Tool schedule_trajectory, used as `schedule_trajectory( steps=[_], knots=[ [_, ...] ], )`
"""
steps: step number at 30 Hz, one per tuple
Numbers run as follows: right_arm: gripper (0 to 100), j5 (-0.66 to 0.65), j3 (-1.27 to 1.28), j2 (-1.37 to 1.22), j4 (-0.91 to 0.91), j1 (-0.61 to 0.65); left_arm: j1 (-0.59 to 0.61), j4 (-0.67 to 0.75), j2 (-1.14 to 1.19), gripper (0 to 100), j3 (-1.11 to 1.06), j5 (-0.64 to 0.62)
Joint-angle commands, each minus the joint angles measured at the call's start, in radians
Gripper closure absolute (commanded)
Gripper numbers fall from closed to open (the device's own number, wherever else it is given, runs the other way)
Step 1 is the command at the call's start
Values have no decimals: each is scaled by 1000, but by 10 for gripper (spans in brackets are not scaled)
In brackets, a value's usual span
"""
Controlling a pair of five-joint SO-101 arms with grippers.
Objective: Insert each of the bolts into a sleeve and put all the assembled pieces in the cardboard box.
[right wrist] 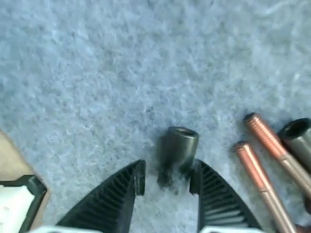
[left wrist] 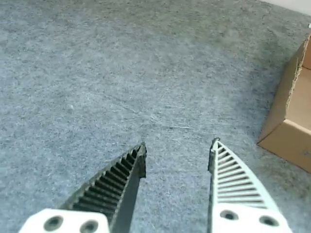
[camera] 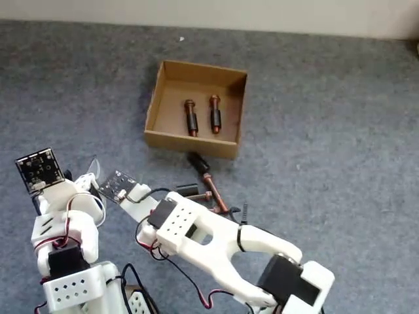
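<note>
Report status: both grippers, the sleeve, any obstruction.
Left gripper open over bare carpet. Right gripper open, astride the sleeve. Two loose bolts lie beside it, clear of the jaws.

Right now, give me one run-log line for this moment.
left gripper: open over carpet | right gripper: open astride black sleeve | two copper bolts loose beside it | cardboard box: two assembled pieces inside
</note>
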State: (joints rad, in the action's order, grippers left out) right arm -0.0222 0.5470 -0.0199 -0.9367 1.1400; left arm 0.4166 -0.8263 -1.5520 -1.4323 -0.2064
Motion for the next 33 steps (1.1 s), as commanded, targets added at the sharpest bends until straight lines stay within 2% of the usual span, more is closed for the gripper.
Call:
schedule_trajectory(
  steps=[1,6,16,20,28,33],
  knots=[
    [856,8,-8,-108,2,15,1,23,-12,777,8,-12],
    [993,3,-33,-124,1,-8,2,23,-12,777,8,-12],
    [992,2,-68,-84,-2,-62,-4,18,-12,777,16,-14],
    [992,2,-67,-10,-2,-101,-5,15,-12,777,88,-15],
    [992,2,-42,73,-2,-122,-139,14,-12,777,225,-12],
    [992,2,-25,127,-5,-124,-160,14,-12,777,291,-9]
  ],
)
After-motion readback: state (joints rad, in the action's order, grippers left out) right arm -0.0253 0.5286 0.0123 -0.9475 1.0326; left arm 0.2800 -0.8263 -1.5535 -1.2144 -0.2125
